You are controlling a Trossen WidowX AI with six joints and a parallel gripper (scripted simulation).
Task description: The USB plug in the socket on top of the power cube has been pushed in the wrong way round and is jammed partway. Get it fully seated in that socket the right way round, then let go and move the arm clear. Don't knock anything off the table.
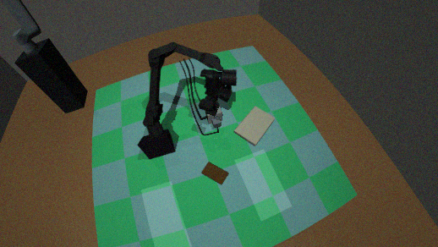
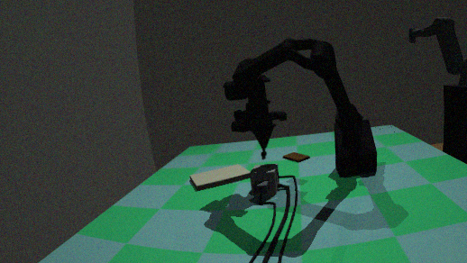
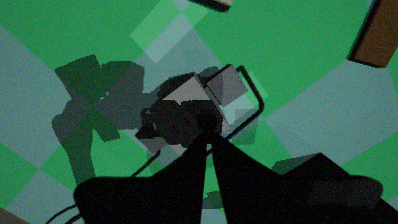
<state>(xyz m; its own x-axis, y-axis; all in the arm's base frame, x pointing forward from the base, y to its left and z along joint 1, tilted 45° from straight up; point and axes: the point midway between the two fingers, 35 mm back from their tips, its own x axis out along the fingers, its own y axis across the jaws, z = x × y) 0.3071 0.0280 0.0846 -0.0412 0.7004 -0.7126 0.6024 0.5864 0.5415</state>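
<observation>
My gripper (image 2: 264,149) (image 3: 208,138) points down and is shut on the USB plug (image 2: 263,156) (image 3: 206,121), a small dark piece at the fingertips. The power cube (image 1: 216,118) (image 2: 265,181) (image 3: 189,91) is grey and stands on the checkered mat. In the exterior view the plug hangs a little above the cube's top, with a gap between them. In the wrist view the plug and a dark shadow cover much of the cube's top, so the socket cannot be made out. Which way round the plug is turned cannot be told.
Dark cables (image 1: 188,85) (image 2: 288,207) run from the cube's side. A grey block (image 3: 228,86) sticks out at the cube's side. A pale flat box (image 1: 254,125) (image 2: 219,176) lies near the cube. A brown block (image 1: 215,173) (image 2: 296,157) (image 3: 376,36) lies farther off.
</observation>
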